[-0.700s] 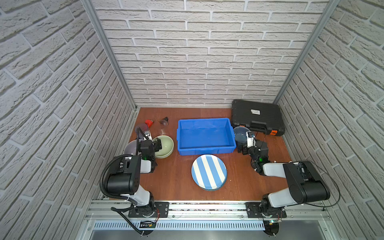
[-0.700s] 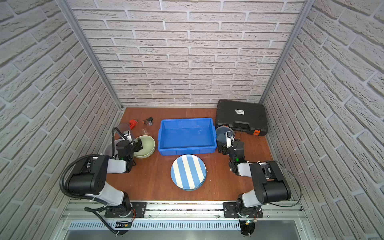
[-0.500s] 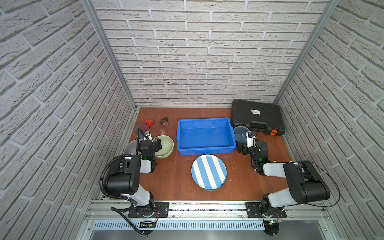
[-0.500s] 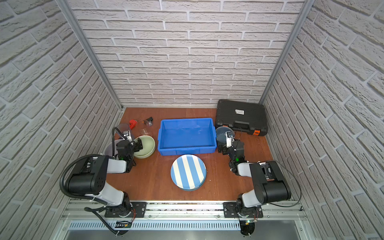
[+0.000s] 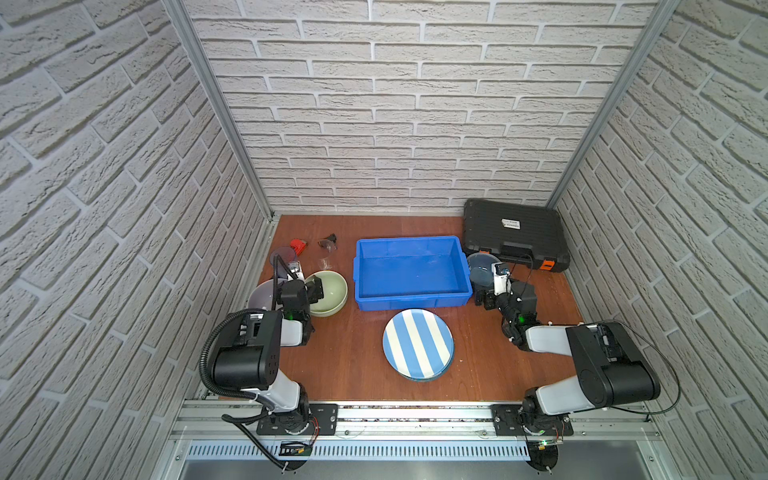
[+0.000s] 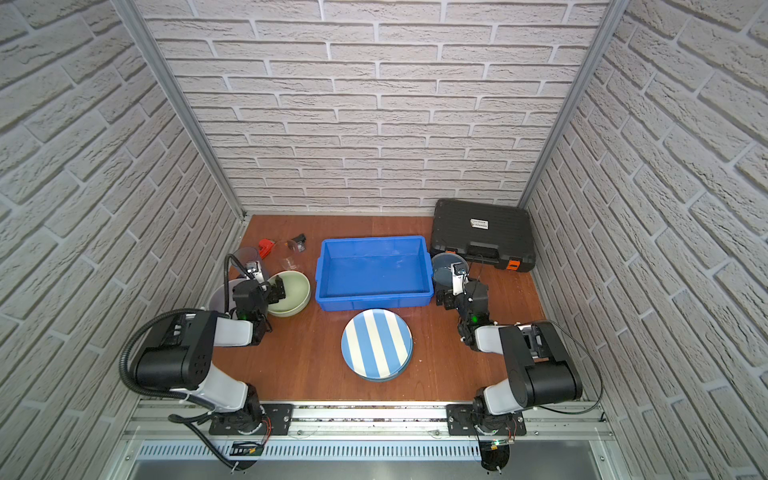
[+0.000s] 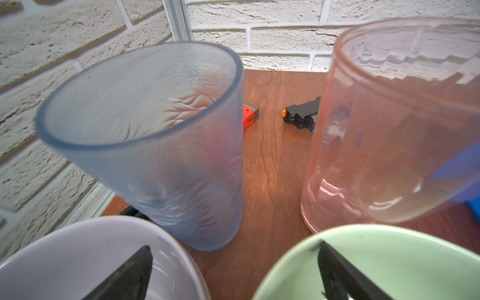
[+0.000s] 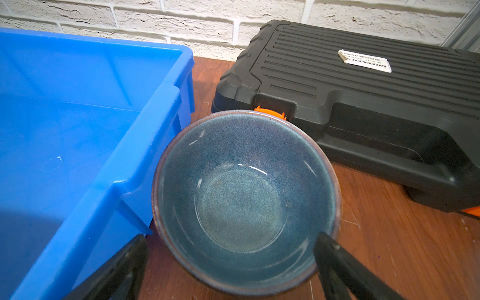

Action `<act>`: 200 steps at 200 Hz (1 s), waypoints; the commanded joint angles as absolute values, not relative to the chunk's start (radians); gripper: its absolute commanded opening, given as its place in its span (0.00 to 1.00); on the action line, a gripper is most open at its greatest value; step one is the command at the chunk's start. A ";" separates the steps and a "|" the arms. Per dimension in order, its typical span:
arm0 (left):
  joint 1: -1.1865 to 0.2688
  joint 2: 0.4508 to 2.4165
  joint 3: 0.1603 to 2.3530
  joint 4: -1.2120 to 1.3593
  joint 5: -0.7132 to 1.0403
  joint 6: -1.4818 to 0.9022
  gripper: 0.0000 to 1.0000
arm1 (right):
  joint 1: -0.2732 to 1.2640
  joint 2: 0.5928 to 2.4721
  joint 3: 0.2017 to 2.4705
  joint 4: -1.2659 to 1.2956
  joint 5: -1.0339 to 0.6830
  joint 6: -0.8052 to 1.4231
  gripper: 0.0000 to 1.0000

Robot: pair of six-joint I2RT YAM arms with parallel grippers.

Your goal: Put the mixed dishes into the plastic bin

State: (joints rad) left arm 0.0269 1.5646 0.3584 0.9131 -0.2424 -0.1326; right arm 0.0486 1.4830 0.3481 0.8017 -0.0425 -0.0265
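Striped plate lies nearest the arm bases, just in front of the blue bin. Left gripper is spread wide and grips nothing, with one finger over the lavender bowl and one over the green bowl. Right gripper is likewise wide at the near rim of the dark blue bowl, which sits just beside the bin's right wall. Beyond, a bluish tumbler and a pinkish tumbler stand upright.
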 commanded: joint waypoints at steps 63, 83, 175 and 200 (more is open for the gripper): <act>0.021 1.567 0.362 0.971 -0.281 -0.117 0.98 | 0.043 1.481 0.367 0.836 -0.046 -0.023 0.96; 0.000 1.554 0.346 0.992 -0.298 -0.097 0.98 | 0.044 1.470 0.373 0.813 -0.034 -0.021 0.96; -0.026 1.467 0.323 0.974 -0.355 -0.080 0.98 | 0.049 1.196 0.575 0.255 0.007 -0.011 0.93; -0.051 1.312 0.402 0.730 -0.394 -0.069 0.98 | 0.059 1.112 0.595 0.137 0.027 0.005 0.92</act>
